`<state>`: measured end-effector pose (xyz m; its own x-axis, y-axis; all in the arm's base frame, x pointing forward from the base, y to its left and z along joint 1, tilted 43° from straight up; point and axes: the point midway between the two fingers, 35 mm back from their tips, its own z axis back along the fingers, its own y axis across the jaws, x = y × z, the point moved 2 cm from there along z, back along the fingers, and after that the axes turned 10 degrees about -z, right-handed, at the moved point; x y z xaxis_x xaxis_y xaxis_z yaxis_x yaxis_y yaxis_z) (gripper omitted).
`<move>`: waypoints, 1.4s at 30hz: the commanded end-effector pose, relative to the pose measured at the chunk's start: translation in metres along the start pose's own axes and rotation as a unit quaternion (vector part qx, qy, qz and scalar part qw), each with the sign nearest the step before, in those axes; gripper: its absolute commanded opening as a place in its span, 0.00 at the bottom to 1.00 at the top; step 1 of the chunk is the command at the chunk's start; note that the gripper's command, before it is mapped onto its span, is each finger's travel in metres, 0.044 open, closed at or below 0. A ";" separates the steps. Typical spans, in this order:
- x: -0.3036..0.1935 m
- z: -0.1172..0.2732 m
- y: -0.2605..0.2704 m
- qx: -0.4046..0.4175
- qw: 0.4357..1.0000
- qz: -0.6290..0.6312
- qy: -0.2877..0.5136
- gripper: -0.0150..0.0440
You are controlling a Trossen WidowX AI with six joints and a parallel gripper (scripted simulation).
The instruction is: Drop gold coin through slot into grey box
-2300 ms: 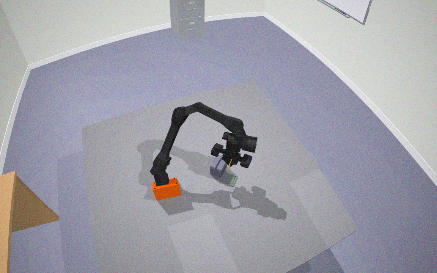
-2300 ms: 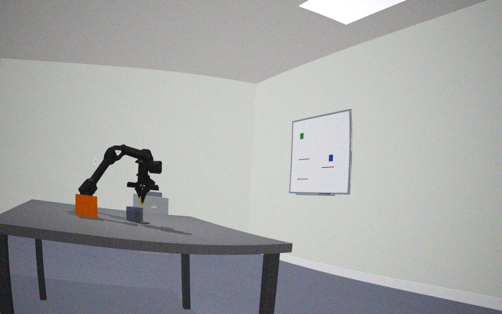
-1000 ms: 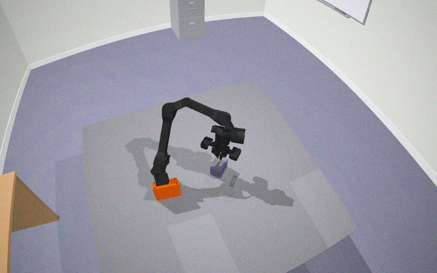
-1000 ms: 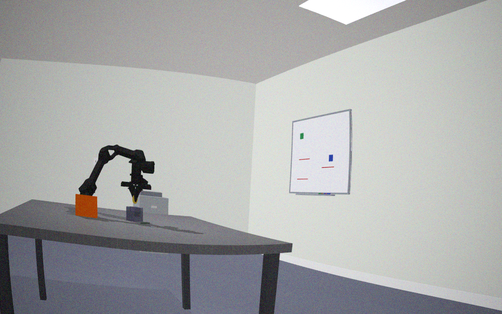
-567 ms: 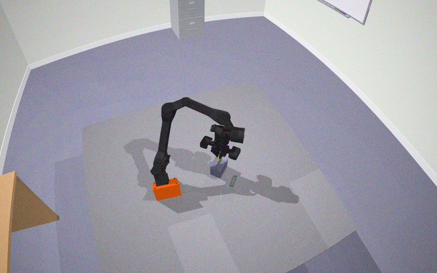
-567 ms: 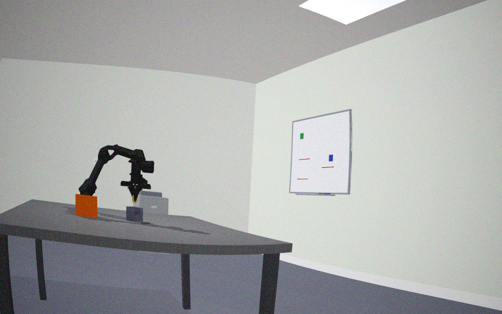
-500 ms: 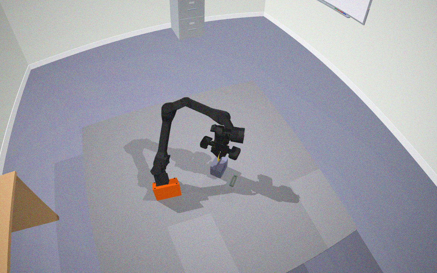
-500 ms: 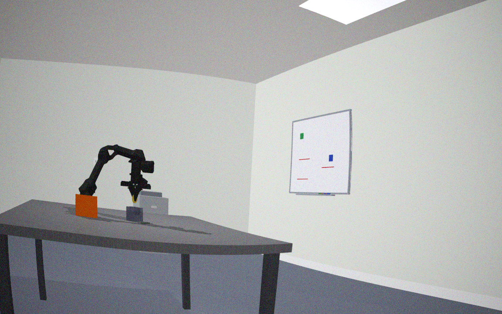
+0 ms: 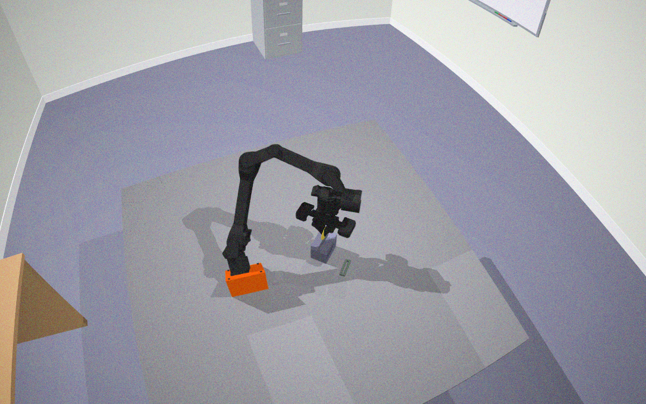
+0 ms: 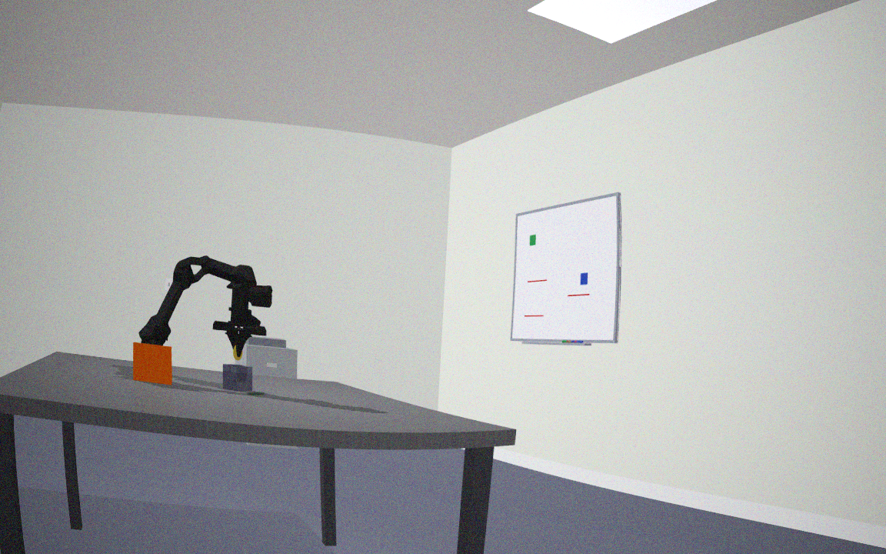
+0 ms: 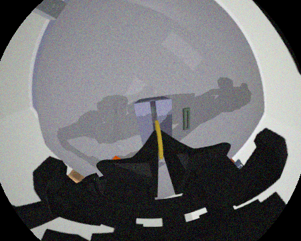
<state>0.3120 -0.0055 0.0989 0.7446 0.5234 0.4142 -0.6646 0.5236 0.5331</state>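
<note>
I see my end effector (image 11: pixel 160 152) squeezed shut on the gold coin (image 11: pixel 158 139), which hangs edge-down right above the grey box (image 11: pixel 153 117). The coin's thin edge looks lined up with the dark slot (image 11: pixel 153 111) below it. The green holder (image 11: pixel 185 118) sits just beside the box on the counter (image 9: pixel 365 321).

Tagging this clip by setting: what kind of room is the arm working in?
Most likely a small office or lab room: a filing cabinet against the far wall, a whiteboard on the side wall, and one grey table carrying the arm.
</note>
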 end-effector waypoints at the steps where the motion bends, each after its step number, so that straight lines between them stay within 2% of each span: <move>1: -0.001 -0.003 0.002 0.002 1.000 -0.003 -0.002 0.25; 20: 0.000 -0.015 0.002 0.002 1.000 -0.003 -0.002 0.25; 26: 0.000 -0.013 0.001 0.000 1.000 0.001 0.000 0.52; 35: 0.000 -0.013 0.001 0.000 1.000 0.001 0.000 0.53; 42: 0.000 0.004 0.001 0.000 1.000 0.000 0.000 0.84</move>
<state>0.3089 -0.0010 0.0970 0.7476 0.5236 0.4086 -0.6601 0.5179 0.5441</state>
